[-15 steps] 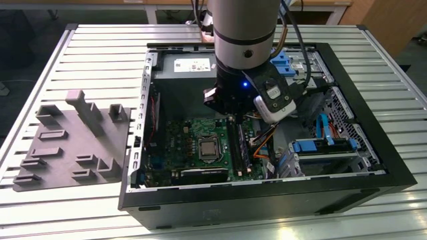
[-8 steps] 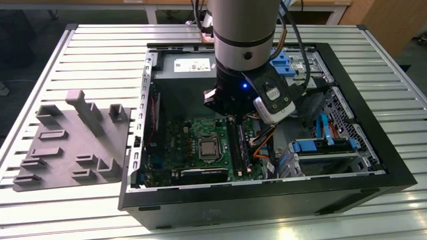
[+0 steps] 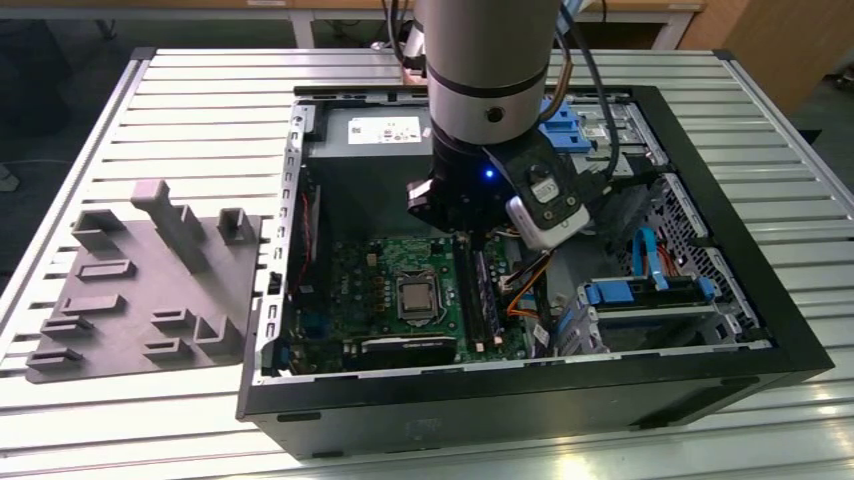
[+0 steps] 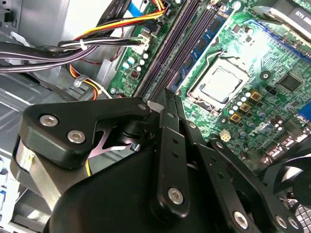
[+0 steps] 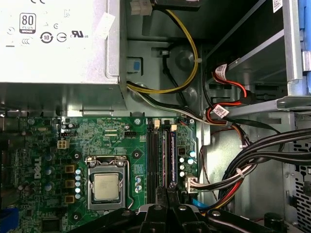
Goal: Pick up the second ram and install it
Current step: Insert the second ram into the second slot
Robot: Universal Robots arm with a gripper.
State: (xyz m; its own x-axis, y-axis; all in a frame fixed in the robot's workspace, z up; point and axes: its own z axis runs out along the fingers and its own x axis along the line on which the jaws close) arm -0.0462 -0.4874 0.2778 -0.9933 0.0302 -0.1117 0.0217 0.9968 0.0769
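We see the hand (image 4: 167,99) closed, lowered over the motherboard slots (image 5: 158,155) inside the computer case (image 3: 747,340). The second ram (image 4: 171,109) appears pinched edge-on between its fingers, directly beneath it. Thin, stiff and light, it suits gripping by its long edge. Cables (image 5: 252,155) crowd one side.

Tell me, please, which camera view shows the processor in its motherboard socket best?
The first wrist view: it looks squarely onto the processor, whole and unobstructed. The second wrist view shows the processor at a slant, under bright glare. The exterior view shows the processor whole too, but from afar.
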